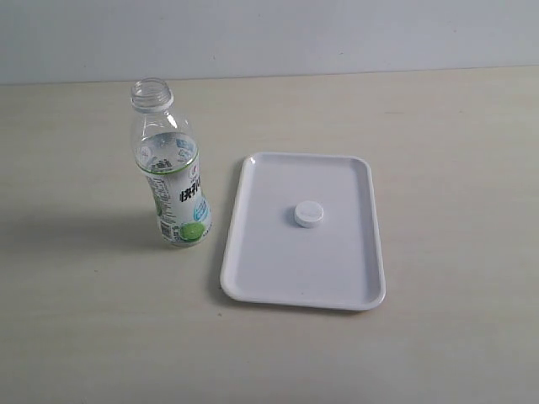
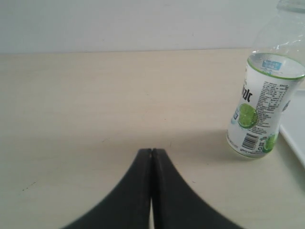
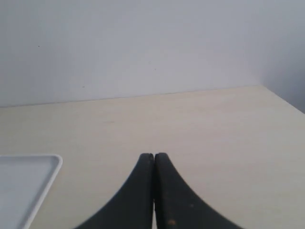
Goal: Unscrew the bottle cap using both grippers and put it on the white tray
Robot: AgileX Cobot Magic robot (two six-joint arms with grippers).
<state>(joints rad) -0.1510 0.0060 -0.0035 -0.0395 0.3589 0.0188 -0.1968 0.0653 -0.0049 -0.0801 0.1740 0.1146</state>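
Observation:
The bottle (image 1: 171, 172) stands upright on the table with its neck uncovered, just left of the white tray (image 1: 253, 269). The bottle cap (image 1: 308, 214) lies flat near the tray's middle. Neither arm shows in the exterior view. In the left wrist view my left gripper (image 2: 151, 151) is shut with nothing between its black fingers, and the bottle (image 2: 259, 114) stands ahead of it to one side, apart. My right gripper (image 3: 154, 155) is also shut and empty, with a corner of the white tray (image 3: 43, 179) off to its side.
Pale wooden tabletop (image 1: 84, 320) runs all round the bottle and tray. A plain light wall (image 1: 269, 34) closes the table's far edge. In the right wrist view the table's corner edge (image 3: 281, 98) shows.

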